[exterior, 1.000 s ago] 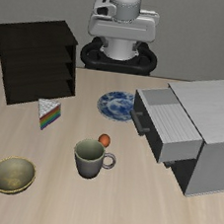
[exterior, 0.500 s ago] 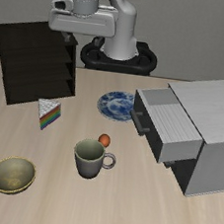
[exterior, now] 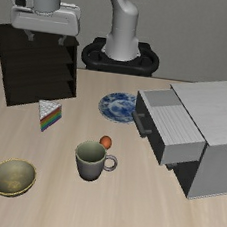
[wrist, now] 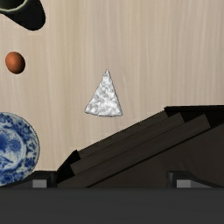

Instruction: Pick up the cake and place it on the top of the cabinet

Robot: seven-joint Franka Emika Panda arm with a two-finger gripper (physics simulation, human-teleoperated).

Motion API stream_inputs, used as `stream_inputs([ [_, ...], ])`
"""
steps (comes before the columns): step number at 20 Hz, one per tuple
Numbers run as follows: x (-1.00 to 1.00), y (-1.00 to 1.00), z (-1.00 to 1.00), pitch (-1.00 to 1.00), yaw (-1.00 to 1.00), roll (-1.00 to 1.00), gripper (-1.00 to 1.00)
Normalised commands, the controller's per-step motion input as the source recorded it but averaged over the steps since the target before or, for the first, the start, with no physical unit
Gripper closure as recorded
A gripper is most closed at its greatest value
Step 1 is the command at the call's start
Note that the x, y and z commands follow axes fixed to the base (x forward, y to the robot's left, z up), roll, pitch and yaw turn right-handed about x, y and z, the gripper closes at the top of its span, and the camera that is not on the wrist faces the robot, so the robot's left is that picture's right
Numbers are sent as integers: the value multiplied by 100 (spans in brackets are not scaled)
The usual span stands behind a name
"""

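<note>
**Gripper parked over the black cabinet, cake sitting on the table**

So here's the situation. The gripper [exterior: 44, 39] is wide open: fingers spread far apart with nothing between them, and the wrist view [wrist: 112, 184] agrees. It hangs up high, right over the black cabinet [exterior: 36, 61], pointing down, and isn't touching anything.

From the hand's own camera, the cabinet's [wrist: 149, 144] dark stepped edge runs just under the fingertips, and the bare wooden table [wrist: 175, 52] starts past that edge.

The cake [wrist: 104, 96] is a triangular slice, white on top. It lies on the table in front of the cabinet, near it but with a clear strip of wood between the two. In the exterior view the cake [exterior: 49, 115] shows coloured stripes down its side and sits close to the foot of the cabinet. So it's on the tabletop, not on any cabinet and not in the gripper.

Going further out:
- A blue patterned plate [exterior: 116, 107] lies flat on the table, toward the exterior view's right of the cake.
- A small orange ball [exterior: 106, 142] sits just beside a grey-green mug [exterior: 93, 160], near the mug's rim.
- An olive bowl [exterior: 13, 178] sits by itself, well apart from the mug.
- A grey cabinet [exterior: 199, 131] stands at the exterior view's right with its top drawer pulled out toward the plate.
</note>
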Motion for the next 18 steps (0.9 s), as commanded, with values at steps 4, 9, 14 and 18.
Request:
stream_inputs([
  [4,100,0,0,0,0,0,-100],
  [9,100,0,0,0,0,0,-100],
  [14,-40,20,-40,0,0,0,-100],
  [18,0,0,-100,0,0,0,-100],
])
